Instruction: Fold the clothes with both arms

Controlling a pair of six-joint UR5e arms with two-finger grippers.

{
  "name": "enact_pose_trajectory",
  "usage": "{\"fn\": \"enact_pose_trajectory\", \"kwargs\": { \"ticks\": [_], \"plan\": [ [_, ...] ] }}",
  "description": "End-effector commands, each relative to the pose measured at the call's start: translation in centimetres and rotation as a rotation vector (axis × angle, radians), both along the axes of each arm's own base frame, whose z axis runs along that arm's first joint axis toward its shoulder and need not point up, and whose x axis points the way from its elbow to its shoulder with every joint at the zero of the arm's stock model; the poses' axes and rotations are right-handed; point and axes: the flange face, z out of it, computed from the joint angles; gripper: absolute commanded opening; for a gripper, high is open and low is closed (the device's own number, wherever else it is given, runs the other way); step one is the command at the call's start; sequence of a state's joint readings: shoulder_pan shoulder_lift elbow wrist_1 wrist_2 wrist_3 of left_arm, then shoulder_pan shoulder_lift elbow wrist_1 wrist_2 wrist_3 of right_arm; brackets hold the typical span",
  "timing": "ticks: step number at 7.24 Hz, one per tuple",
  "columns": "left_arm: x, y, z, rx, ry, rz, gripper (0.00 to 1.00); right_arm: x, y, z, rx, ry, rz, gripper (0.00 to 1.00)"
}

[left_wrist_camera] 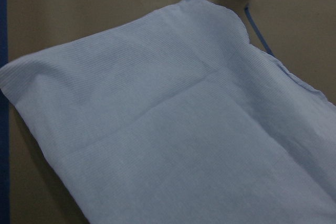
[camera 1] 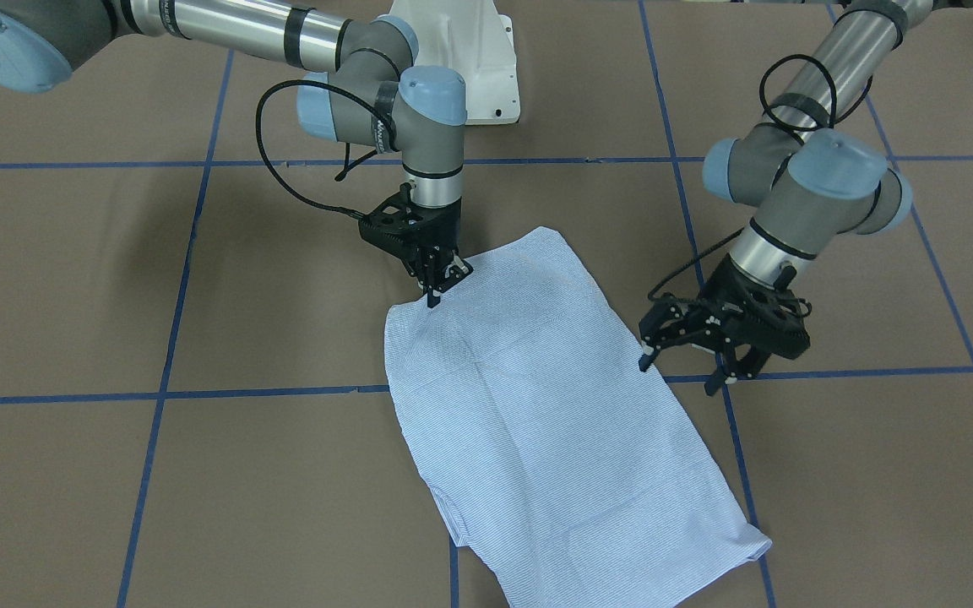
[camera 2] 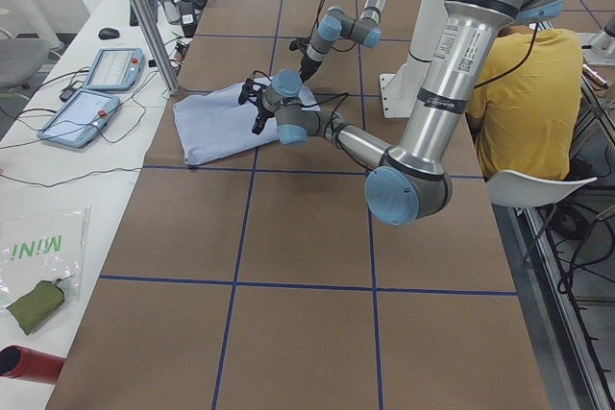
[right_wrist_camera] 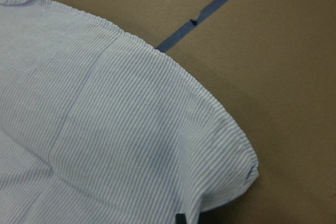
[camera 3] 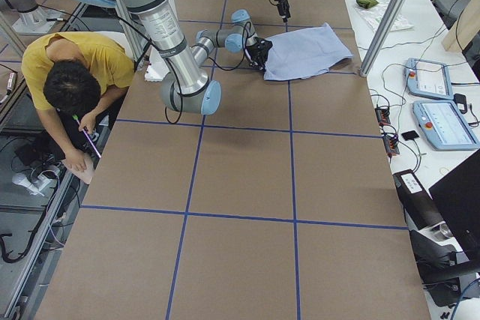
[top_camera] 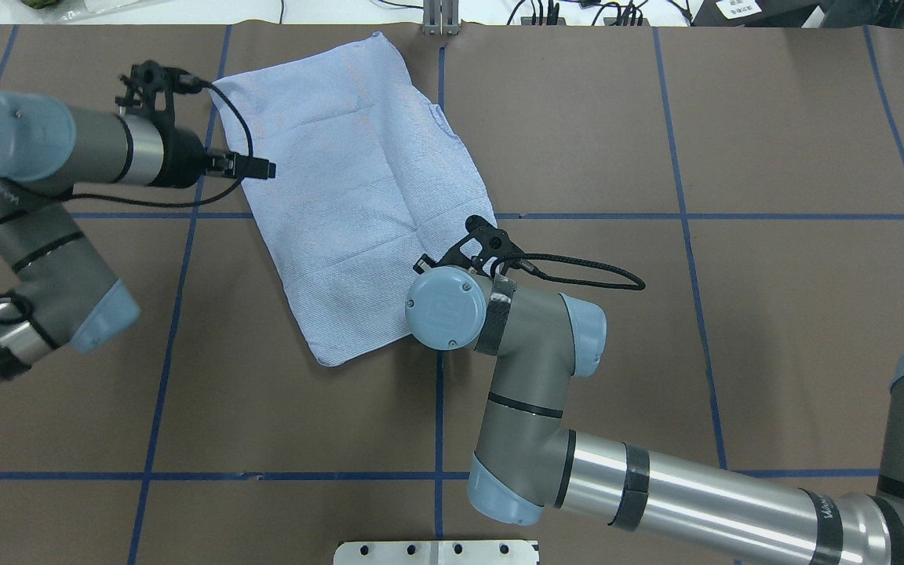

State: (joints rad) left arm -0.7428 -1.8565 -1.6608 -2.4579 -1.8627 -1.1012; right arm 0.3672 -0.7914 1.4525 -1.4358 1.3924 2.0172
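Shirt (camera 1: pixel 537 397) edge pinched in closed right pincer (camera 1: pixel 434 291): slide open left pincer (camera 1: pixel 679 376) (empty, just beside it) under all layers, low.

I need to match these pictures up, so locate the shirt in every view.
Front-facing: shirt at centre, running to the bottom edge.
Overhead: shirt upper left of centre.
Exterior left: shirt upper left.
Exterior right: shirt near the top, right of centre.
Left wrist: shirt fills most of the picture.
Right wrist: shirt fills the left side.
Shared landmark: the blue tape line passing under the shirt.
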Motion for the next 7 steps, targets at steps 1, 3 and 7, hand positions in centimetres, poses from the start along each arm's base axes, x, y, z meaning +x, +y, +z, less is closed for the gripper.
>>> {"fn": "enact_pose_trajectory", "kwargs": {
  "ticks": [1, 3, 7],
  "plan": [
    [1.9, 9.2, 0.1, -0.22, 0.116, -0.042, 0.98, 0.1, 0.1, 0.1, 0.001, 0.0, 0.0, 0.0],
    [7.1, 13.4, 0.5, -0.413, 0.201, -0.181, 0.79, 0.1, 0.1, -0.3, 0.003, -0.008, 0.001, 0.0],
    [10.9, 15.0, -1.3, -0.468, 0.156, -0.167, 0.68, 0.1, 0.1, -0.2, 0.003, -0.006, 0.002, 0.0]
  ]
}}
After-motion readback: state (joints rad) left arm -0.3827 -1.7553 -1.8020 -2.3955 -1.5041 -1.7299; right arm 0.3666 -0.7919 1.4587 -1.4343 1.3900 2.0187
